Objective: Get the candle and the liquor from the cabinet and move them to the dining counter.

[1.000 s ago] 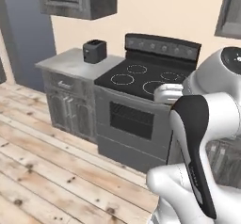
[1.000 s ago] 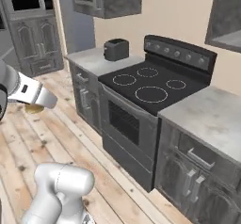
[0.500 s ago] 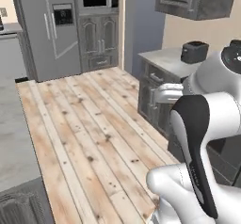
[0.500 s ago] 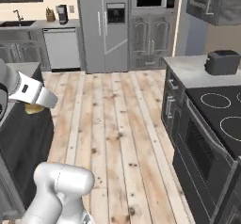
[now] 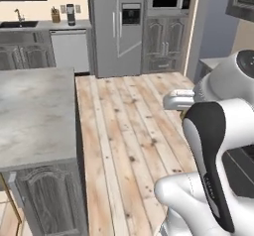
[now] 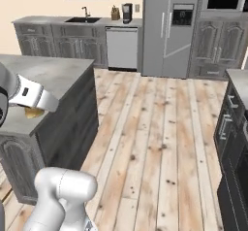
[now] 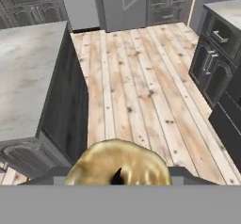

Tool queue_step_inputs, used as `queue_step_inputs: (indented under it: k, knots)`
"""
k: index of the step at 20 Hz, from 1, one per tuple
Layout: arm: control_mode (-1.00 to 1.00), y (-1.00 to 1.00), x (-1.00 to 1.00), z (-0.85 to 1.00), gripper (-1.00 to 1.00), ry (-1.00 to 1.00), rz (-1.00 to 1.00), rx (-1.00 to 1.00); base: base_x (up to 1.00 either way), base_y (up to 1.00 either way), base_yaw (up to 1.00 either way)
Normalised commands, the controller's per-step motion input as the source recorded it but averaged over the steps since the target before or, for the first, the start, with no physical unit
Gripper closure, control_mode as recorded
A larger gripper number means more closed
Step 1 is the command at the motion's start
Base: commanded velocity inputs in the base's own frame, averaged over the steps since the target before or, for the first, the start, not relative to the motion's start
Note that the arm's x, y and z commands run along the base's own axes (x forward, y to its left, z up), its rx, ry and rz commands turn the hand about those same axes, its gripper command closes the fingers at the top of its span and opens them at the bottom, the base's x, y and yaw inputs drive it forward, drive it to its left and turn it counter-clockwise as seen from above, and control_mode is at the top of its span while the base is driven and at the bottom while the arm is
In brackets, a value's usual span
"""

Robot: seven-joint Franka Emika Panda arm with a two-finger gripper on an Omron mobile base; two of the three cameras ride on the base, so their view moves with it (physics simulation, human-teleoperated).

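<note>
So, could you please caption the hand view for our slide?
Gripper carrying a golden candle above the plank floor, dining counter alongside.

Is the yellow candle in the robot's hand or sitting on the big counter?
In the hand. The candle sits between the end effector's fingers, held beside the counter, not resting on it.

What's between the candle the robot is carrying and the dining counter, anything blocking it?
Nothing visible. The gold candle sits in the gripper near the dining counter's edge; the marbled top shown is bare, with just open wood floor alongside.
</note>
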Motion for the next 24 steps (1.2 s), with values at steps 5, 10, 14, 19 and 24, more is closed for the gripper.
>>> queue_step_inputs:
  k: [5,10,14,19,24]
  knots:
    - [1.0,0.0,0.0,0.0,1.0,0.0,0.0,0.0,-0.12,0.31,0.15]
    - [1.0,0.0,0.0,0.0,1.0,0.0,0.0,0.0,0.0,0.58,0.01]
    - [1.0,0.0,0.0,0.0,1.0,0.0,0.0,0.0,-0.02,0.6,0.0]
    - [1.0,0.0,0.0,0.0,1.0,0.0,0.0,0.0,-0.08,0.61,0.0]
    - [1.0,0.0,0.0,0.0,1.0,0.0,0.0,0.0,-0.04,0.64,0.01]
